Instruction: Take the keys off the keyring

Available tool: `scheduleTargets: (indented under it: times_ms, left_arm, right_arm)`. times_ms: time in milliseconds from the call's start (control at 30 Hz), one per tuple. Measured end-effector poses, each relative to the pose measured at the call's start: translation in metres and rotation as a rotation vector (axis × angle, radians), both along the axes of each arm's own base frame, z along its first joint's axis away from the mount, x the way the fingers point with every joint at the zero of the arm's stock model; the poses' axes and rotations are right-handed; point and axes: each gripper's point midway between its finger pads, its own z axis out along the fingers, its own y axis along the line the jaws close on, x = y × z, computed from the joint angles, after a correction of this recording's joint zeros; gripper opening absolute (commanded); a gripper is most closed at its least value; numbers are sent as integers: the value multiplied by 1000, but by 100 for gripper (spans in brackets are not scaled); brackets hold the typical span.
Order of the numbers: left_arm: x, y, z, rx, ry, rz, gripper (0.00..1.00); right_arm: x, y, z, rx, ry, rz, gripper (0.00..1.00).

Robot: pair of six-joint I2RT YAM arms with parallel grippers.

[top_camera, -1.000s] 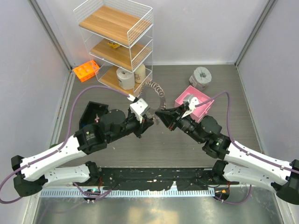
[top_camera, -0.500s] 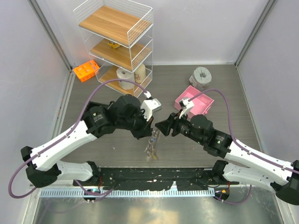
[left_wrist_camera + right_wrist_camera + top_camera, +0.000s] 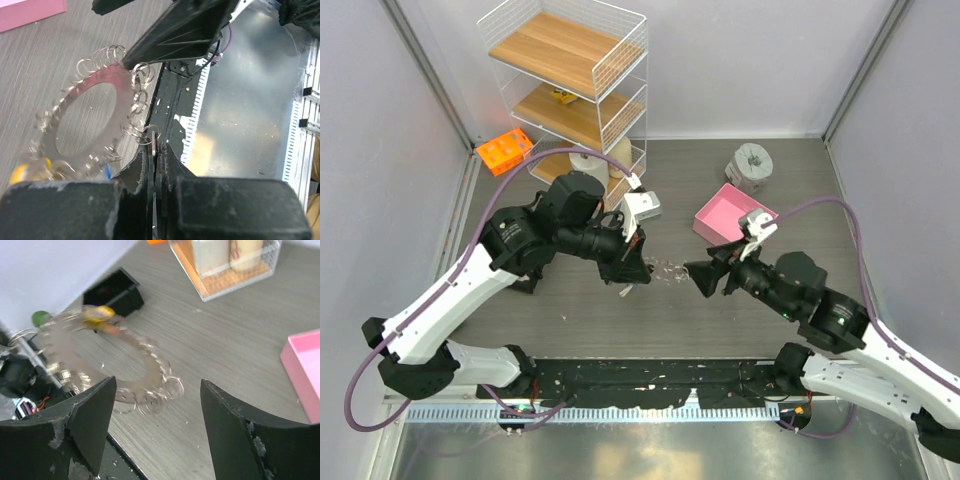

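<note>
The keyring (image 3: 120,92) is a flat silvery loop edged with many small wire rings. My left gripper (image 3: 156,147) is shut on one of those small rings at the loop's near rim and holds the loop above the table. The keys (image 3: 31,172), with a yellow and a blue head showing, hang blurred at its far-left side. In the top view the left gripper (image 3: 632,268) holds the keyring (image 3: 663,270) out toward my right gripper (image 3: 705,278). The right gripper (image 3: 157,382) is open, a short way in front of the keyring (image 3: 150,367), with nothing between its fingers. A yellow key head (image 3: 97,314) shows there.
A pink box (image 3: 732,215) lies behind the right gripper, a grey tape roll (image 3: 752,165) beyond it. A wire shelf unit (image 3: 570,90) and an orange rack (image 3: 505,152) stand at the back left. A black box (image 3: 112,292) sits under the left arm.
The right gripper has let go of the keyring, opened wide and drawn back to the right. The left arm rose and swung, and the keyring swung down and back up in its grip.
</note>
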Motion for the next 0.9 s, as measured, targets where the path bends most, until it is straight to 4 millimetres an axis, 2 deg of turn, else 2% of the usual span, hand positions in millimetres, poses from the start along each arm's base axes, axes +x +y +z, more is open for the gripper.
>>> scheduleTargets:
  times_ms: [33, 67, 133, 233, 267, 400, 500, 733, 900]
  left_arm:
    - [-1, 0, 1, -4, -8, -14, 0]
    - [-2, -1, 2, -11, -17, -28, 0]
    - [-2, -1, 4, -23, -48, -55, 0]
    - [-1, -1, 7, -35, -101, -89, 0]
    - [0, -1, 8, -38, -116, -96, 0]
    - [4, 0, 7, -34, -175, -122, 0]
    - [10, -3, 3, -35, -217, -122, 0]
    - [11, 2, -27, -44, -270, -124, 0]
    - [8, 8, -19, -119, -368, -134, 0]
  right_arm:
    - [-5, -1, 9, 9, -44, 30, 73]
    - [-8, -2, 17, 17, -89, 56, 68]
    - [-17, -2, 34, 34, -188, 120, 63]
    - [-27, 3, 56, 67, -341, 203, 59]
    - [-28, 6, 58, 65, -373, 223, 59]
    - [-29, 20, 54, 34, -459, 296, 59]
    - [-32, 33, 50, 7, -492, 370, 51]
    - [-44, 57, 42, -2, -507, 519, 45]
    - [-46, 64, 40, -6, -522, 556, 45]
